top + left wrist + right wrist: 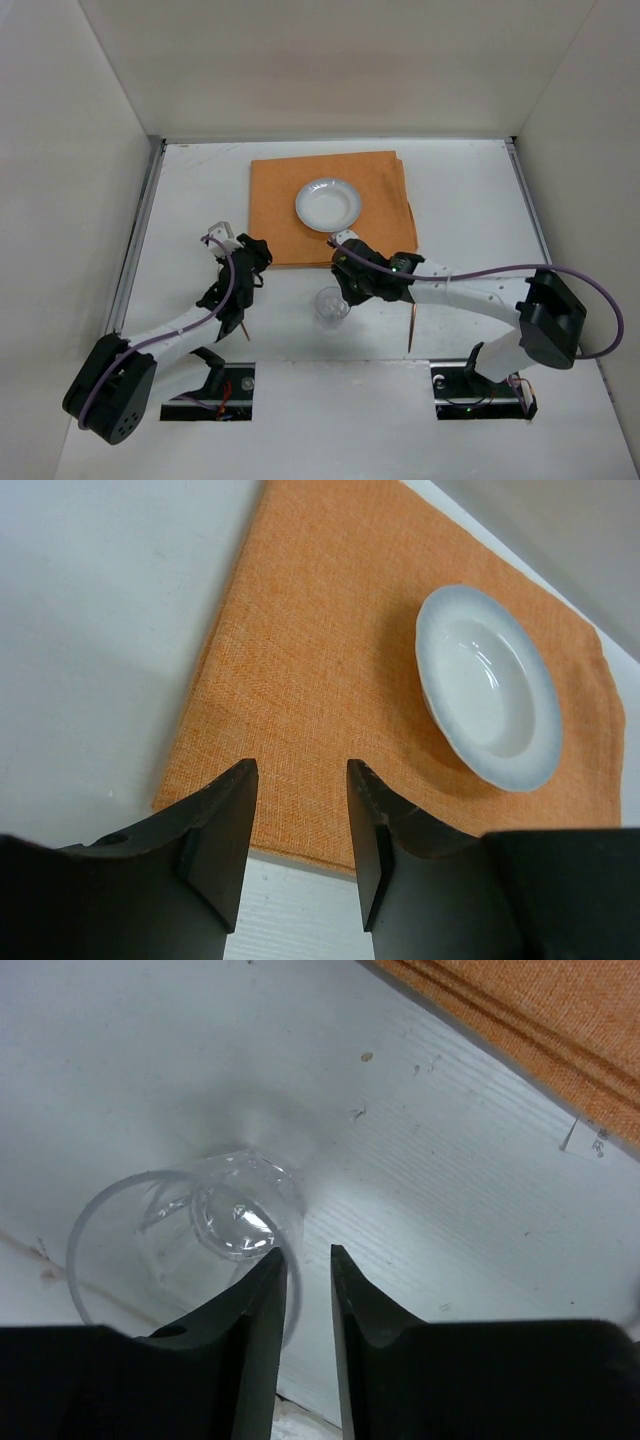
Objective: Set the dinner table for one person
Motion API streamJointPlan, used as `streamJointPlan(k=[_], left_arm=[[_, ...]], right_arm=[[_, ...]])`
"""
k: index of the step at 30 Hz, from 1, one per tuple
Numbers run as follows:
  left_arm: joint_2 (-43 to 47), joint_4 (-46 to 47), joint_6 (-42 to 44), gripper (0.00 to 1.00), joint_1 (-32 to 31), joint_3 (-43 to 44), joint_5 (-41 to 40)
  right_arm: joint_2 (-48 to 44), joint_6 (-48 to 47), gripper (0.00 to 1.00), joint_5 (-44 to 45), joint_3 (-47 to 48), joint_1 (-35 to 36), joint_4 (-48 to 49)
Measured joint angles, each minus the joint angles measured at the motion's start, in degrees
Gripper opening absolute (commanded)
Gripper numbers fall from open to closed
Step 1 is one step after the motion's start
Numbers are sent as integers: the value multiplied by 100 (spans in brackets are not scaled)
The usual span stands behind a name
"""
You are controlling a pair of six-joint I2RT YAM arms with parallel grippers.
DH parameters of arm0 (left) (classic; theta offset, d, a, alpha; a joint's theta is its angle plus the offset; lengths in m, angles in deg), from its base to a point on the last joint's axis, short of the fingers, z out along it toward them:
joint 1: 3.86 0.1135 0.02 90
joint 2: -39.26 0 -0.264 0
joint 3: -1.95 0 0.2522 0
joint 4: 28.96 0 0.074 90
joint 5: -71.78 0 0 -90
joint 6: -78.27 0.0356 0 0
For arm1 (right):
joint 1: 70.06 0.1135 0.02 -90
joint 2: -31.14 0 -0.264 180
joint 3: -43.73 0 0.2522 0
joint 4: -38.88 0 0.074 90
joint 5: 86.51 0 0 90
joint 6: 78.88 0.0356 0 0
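Note:
The white dinner table [180, 200] carries an orange cloth mat [370, 180] at the back centre, with a small white plate [328, 204] on it. A clear glass [331, 306] stands upright on the table in front of the mat. My right gripper [343, 290] is right at the glass. In the right wrist view its jaws [305, 1255] are narrowly open and straddle the rim of the glass [180, 1230], with one finger over the inside. My left gripper [258, 248] is open and empty over the mat's near left edge [300, 680], with the plate [487, 685] ahead to its right.
A thin copper-coloured utensil [412, 325] lies on the table under my right arm. A thin dark stick-like piece [243, 328] lies by my left arm. Metal rails run along the left [140, 230] and right [530, 210] table edges. White walls enclose three sides.

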Motion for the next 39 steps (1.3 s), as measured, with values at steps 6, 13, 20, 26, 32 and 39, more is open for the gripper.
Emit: streamJointPlan(k=[6,13,20,26,32,39], left_arm=[[68,0,2,40,2,0,-57],[76,2,-2,41,-13,0,-107],[37,0,4,48,-50,0,-151],[79,-11,4,53,-37,0,-205],[-52,-35,7,56,-46,31,-205],[-149,-122,28,57,-76,83,-205]], right_arm=[[-15,-13,7,9,122,-4,-52],[-879,-59,8,-39,632,-1078,197],[267,-120,7,118,2352,-3077,922],[2122,-256,7,229,4081,-3853,774],[3348,-426,7,332,4898,-4015,282],[3963,-597,8,527,5458,-4026,-258]])
